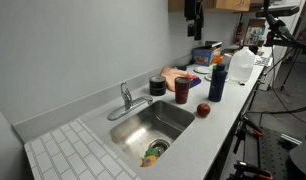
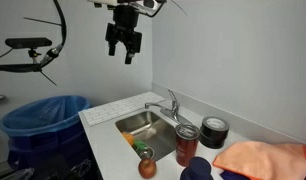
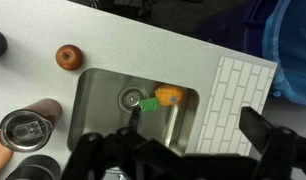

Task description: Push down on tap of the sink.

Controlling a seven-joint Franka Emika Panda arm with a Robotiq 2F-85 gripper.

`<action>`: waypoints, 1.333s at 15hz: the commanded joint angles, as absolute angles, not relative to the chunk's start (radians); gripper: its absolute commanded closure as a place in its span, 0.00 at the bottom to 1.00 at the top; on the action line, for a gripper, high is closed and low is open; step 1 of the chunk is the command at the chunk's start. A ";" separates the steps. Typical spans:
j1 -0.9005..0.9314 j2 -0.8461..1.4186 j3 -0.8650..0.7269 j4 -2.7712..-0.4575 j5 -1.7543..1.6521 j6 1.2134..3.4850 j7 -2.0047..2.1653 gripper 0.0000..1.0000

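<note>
The chrome tap [image 1: 125, 98] stands at the back rim of the steel sink [image 1: 165, 118], its slim spout reaching over the basin. Both also show in an exterior view, the tap [image 2: 172, 103] and the sink [image 2: 135, 122]. My gripper [image 2: 123, 44] hangs open and empty high above the counter, well clear of the tap; it also shows in an exterior view at the top [image 1: 195, 16]. In the wrist view the sink [image 3: 103, 112] lies below my spread fingers [image 3: 183, 150]. The tap is hidden there behind the gripper.
An orange toy lies in the basin by the drain [image 3: 131, 98]. An apple [image 1: 203, 110], a red can [image 1: 182, 90], a blue bottle [image 1: 217, 80] and a dark cup [image 1: 157, 86] stand beside the sink. The white tiled area [image 1: 68, 152] lies on its other side. A blue bin [image 2: 43, 118] stands beside the counter.
</note>
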State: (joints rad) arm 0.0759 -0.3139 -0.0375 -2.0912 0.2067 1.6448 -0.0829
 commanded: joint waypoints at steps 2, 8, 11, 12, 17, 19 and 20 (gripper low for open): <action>0.059 -0.312 -0.023 -2.090 0.210 1.642 -0.087 0.00; 0.059 -0.312 -0.023 -2.090 0.210 1.643 -0.087 0.00; 0.059 -0.312 -0.023 -2.090 0.210 1.643 -0.087 0.00; 0.059 -0.312 -0.023 -2.090 0.210 1.643 -0.087 0.00; 0.055 -0.264 -0.024 -2.061 0.181 1.666 -0.116 0.00; 0.054 -0.222 -0.022 -2.044 0.152 1.699 -0.130 0.00; 0.054 -0.196 -0.022 -2.034 0.141 1.715 -0.139 0.00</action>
